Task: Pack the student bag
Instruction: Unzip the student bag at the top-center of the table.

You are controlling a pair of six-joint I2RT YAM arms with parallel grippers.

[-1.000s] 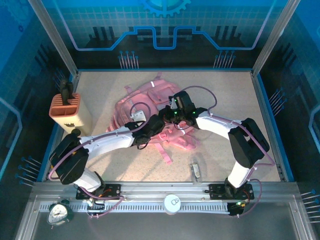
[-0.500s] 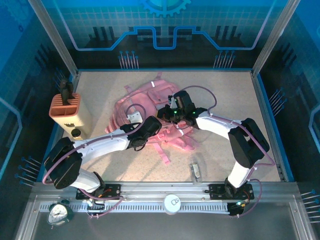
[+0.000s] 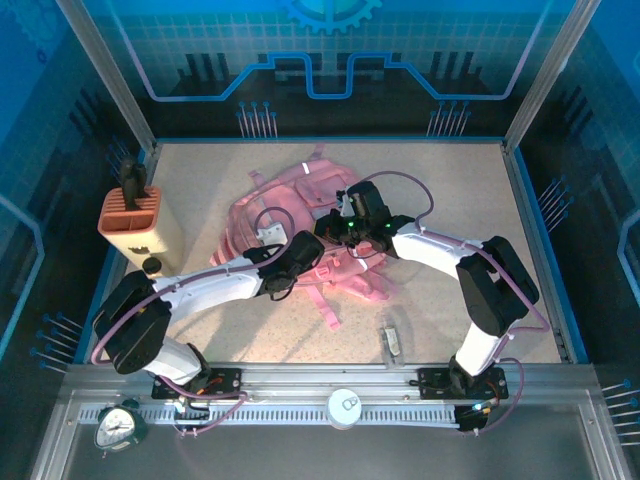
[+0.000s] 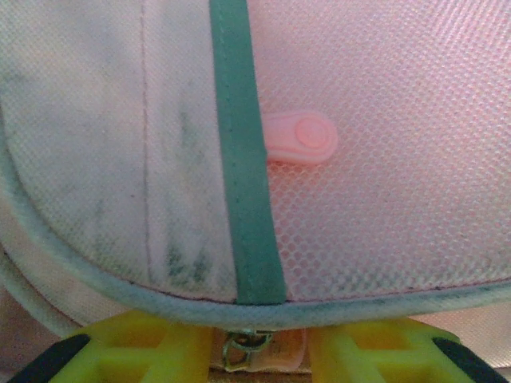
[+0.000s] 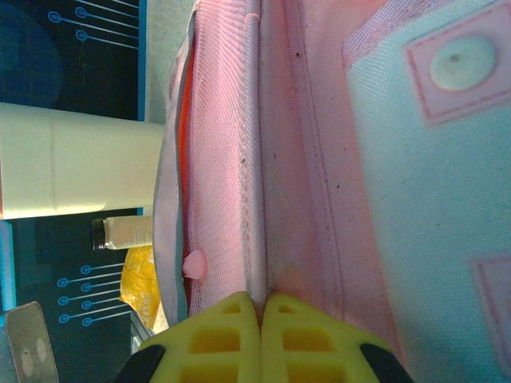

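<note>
The student bag (image 3: 290,190) lies slack on the bench at mid-frame in the overhead view, with its long axis running lower left to upper right. The right gripper (image 5: 259,307) is clenched on a ridge of its pink piping. The left gripper (image 4: 257,351) meets the bag's lower edge, its yellow fingers flanking a small metal zipper ring (image 4: 242,349) under soft mesh crossed by green webbing (image 4: 243,159). I cannot tell whether it pinches the ring.

Matt mesh-cloth student bag (image 4: 399,215)
</note>
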